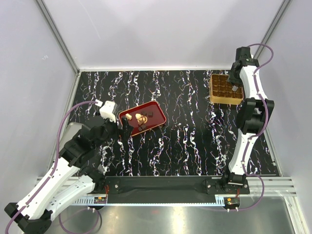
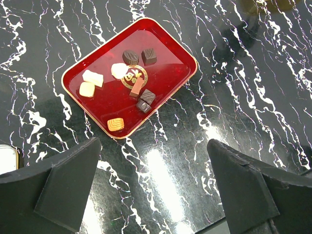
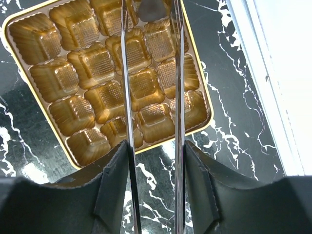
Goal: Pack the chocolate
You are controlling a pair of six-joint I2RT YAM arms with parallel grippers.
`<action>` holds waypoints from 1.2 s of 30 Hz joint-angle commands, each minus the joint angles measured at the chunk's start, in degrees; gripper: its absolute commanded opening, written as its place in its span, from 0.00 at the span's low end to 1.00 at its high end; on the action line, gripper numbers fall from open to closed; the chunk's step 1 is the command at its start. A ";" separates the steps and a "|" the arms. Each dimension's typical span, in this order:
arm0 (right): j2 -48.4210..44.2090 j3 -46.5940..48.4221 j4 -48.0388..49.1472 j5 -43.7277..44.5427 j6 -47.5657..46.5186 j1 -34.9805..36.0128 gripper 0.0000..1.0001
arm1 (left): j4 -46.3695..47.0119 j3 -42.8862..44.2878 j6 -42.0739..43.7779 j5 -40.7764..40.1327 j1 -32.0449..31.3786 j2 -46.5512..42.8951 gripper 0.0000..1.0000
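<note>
fig.: packing judged at an early stage. chocolate [image 2: 92, 77]: approx. nine small lumps lying on the red tray [image 2: 170, 58]; cream ones toward the tray's l. end in l. wrist view, dark ones by its middle and far edge, one tan square at its near edge; golden box [image 3: 78, 73] stands well apart from the tray, off to its far r.; every compartment seen in r. wrist view is bare but one, which has a dark lump in it, so nearly all lumps look left to move; in top view the box cells are too small to tell filled from empty.

orientation: most lumps are squarish or round, no clear long axis, flat side down; one reddish-brown bar [image 2: 137, 87], prob. chocolate too, lies beside the tray's gold emblem [image 2: 132, 74], its long axis oblique to the tray's sides, closer to the tray's length than its width; the lumps as a group spread along the tray's long axis.

tools: left gripper [image 2: 153, 144] hangs just off the tray's near edge, fingers wide apart, holding nothing; right gripper [image 1: 234, 87] is far r. of the tray, above the box, its thin blades parted w/ a gap; a dark shape [image 3: 151, 9] sits btw. the blade tips; whether it is clamped or loose cannot be told.
</note>
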 commanded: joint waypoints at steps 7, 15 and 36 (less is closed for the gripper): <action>-11.32 -1.32 0.86 -4.02 2.52 4.91 0.51 | 1.75 0.16 1.42 -0.99 0.02 -0.69 0.99; -21.33 -14.48 4.28 -5.77 2.34 21.60 0.50 | 1.57 0.16 1.25 -3.36 0.02 -2.01 0.99; -28.20 -39.90 19.57 -2.36 5.51 55.36 0.50 | 1.57 0.25 1.25 -6.44 0.02 -2.27 0.99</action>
